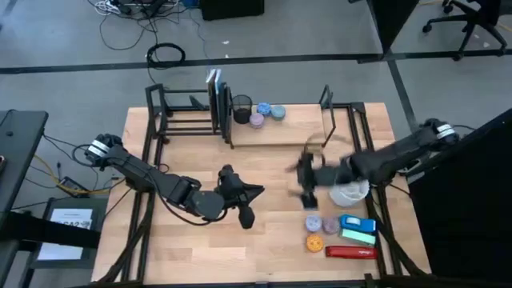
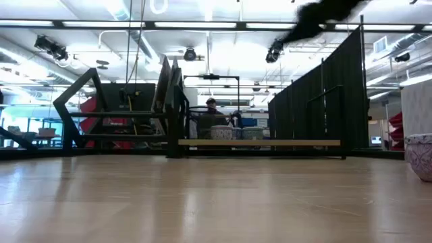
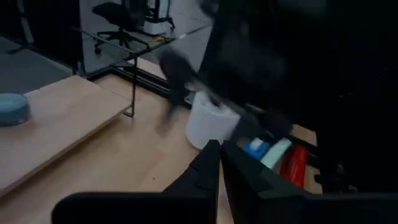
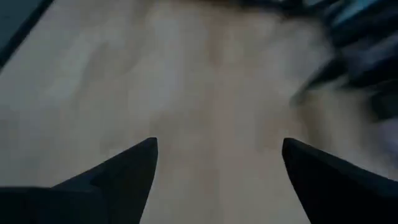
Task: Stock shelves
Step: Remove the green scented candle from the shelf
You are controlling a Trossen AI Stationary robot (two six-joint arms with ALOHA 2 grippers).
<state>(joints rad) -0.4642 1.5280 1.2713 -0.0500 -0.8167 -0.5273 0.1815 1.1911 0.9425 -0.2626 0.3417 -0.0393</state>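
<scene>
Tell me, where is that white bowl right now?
In the high view the white bowl sits on the table's right side, just under the right arm, with the small round tins and the blue and red packs right beside it.

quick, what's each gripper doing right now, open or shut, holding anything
Left gripper: fingers shut, nothing between them, low over the tabletop.
Right gripper: fingers open wide, empty, above the table.

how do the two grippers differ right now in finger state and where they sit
The left gripper has its dark fingers closed together and empty, near the table's middle. The right gripper has its fingers spread wide apart, also empty, nearer the white patterned bowl. Both hang above the bare light wooden tabletop, short of the black metal-tube shelves.
</scene>
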